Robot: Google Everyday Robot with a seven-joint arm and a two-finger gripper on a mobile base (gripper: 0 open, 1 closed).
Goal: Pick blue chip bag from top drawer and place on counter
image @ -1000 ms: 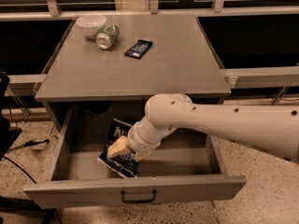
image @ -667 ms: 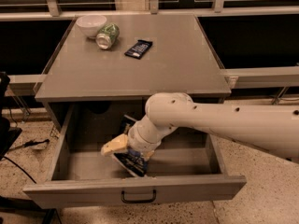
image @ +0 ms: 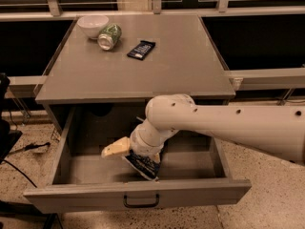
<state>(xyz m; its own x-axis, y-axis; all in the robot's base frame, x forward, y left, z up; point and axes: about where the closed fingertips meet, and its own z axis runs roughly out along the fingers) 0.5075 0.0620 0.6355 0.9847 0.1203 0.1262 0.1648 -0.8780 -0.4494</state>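
Note:
The top drawer (image: 71,194) is pulled open below the counter (image: 181,66). My arm reaches into it from the right. My gripper (image: 125,152) is inside the drawer, left of centre, with one cream finger (image: 114,148) pointing left. It is open over the blue chip bag (image: 144,164). The bag rests under the wrist, on the drawer floor, and its upper part is hidden by the wrist.
On the counter's far left stand a white bowl (image: 93,25) and a green can (image: 109,36) on its side; a small dark snack bar wrapper (image: 141,49) lies near the middle. The drawer front carries a dark handle (image: 141,202). Dark equipment and cables lie on the floor at left.
The bag lay flat on the drawer floor. It has shifted slightly right.

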